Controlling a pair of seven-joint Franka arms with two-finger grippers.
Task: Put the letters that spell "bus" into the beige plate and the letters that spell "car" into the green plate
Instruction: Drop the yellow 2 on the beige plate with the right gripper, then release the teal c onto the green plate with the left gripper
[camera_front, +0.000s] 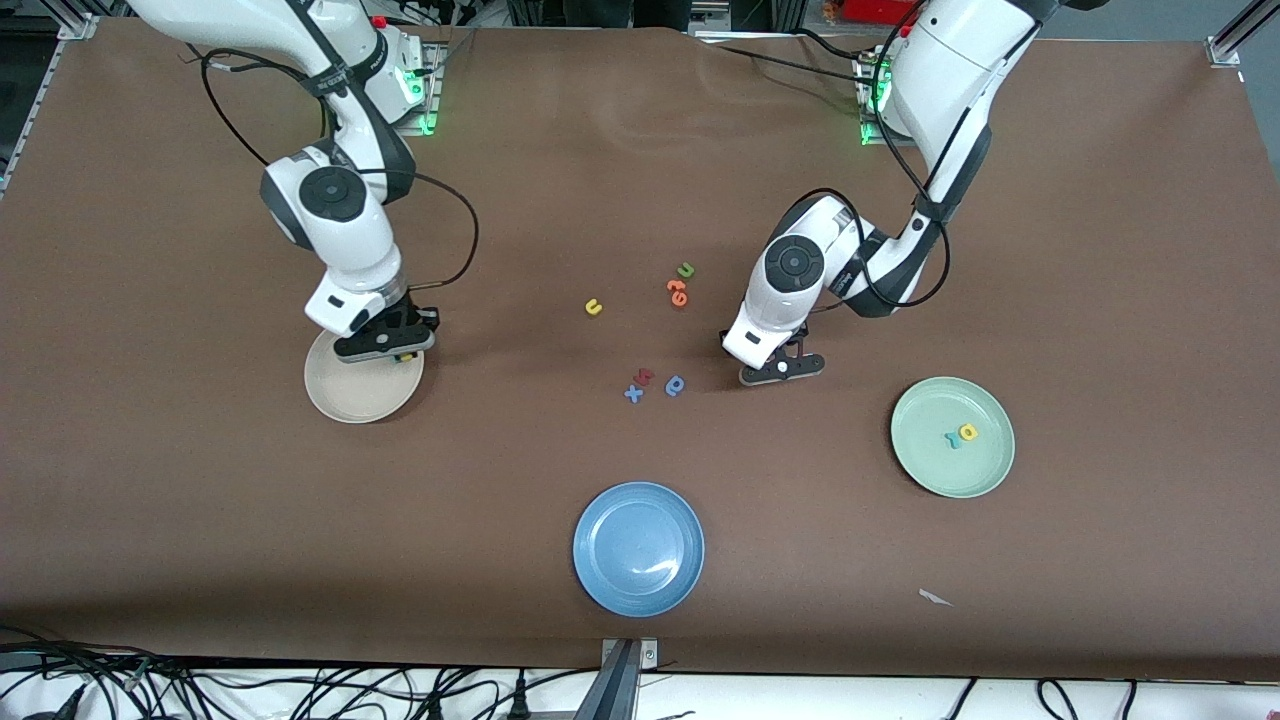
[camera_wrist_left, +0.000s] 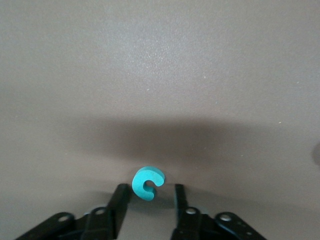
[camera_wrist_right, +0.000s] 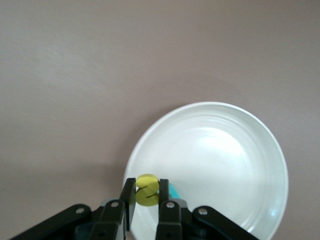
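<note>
My right gripper (camera_front: 392, 350) (camera_wrist_right: 147, 186) hangs over the rim of the beige plate (camera_front: 350, 402) (camera_wrist_right: 225, 160), shut on the yellow s (camera_wrist_right: 147, 190). A bit of a teal letter (camera_wrist_right: 173, 190) shows in the plate beside one finger. My left gripper (camera_front: 784, 370) (camera_wrist_left: 149, 189) is down at the table between the loose letters and the green plate (camera_front: 925, 470). Its fingers stand apart on either side of the teal c (camera_wrist_left: 148, 183), with a gap at one side. The green plate holds the yellow a (camera_front: 967, 432) and the teal r (camera_front: 951, 439). The yellow u (camera_front: 594, 307) lies on the table.
A green u (camera_front: 685, 270) and orange letters (camera_front: 677, 291) lie mid-table. A red letter (camera_front: 645, 376), a blue x (camera_front: 633, 393) and a blue round letter (camera_front: 675, 385) lie nearer the camera. A blue plate (camera_front: 638, 548) sits near the front edge.
</note>
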